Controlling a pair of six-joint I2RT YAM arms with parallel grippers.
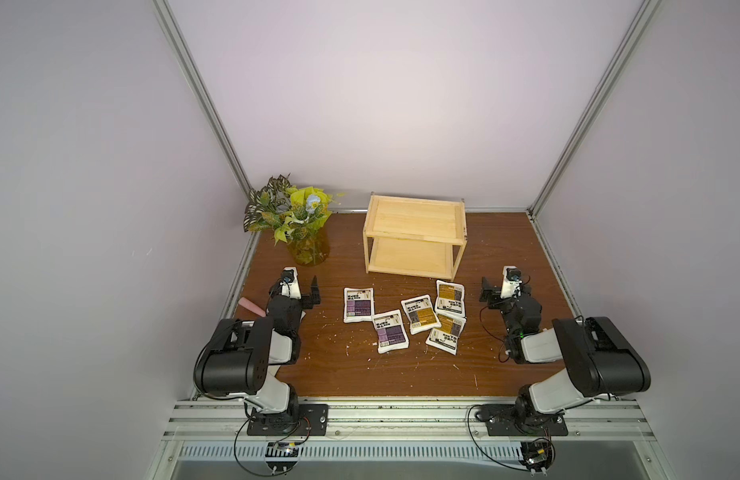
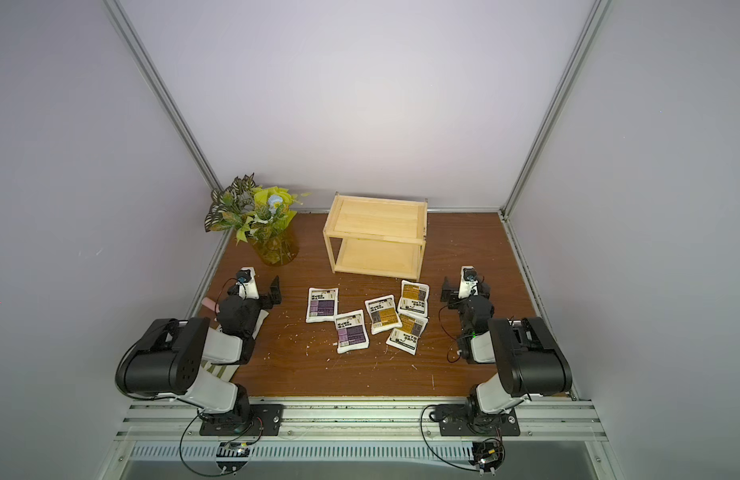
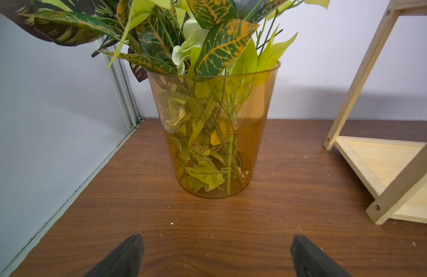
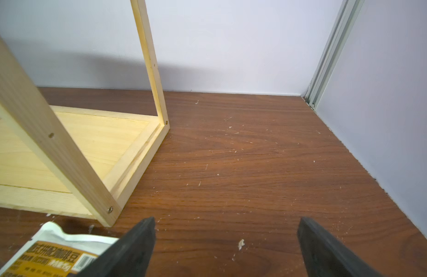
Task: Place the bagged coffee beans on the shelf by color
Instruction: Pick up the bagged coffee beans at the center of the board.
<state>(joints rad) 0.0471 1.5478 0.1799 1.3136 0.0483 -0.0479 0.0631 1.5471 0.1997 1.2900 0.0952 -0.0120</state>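
Since nothing's on the shelf (image 1: 416, 216) yet, all five bags (image 1: 420, 314) lie on the table (image 1: 360, 374) in front of it, purple pair nearer the left claw (image 3: 216, 241), orange three bunched nearer the right claw (image 4: 226, 221). Both claws sit wide open and empty either side, ready to grab I guess.

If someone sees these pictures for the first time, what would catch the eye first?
Five white coffee pouches, two purple-labelled and three orange-brown, lie scattered mid-table, in front of the pale wooden shelf, which holds none of them. In the back left corner stands an amber vase of green leaves.
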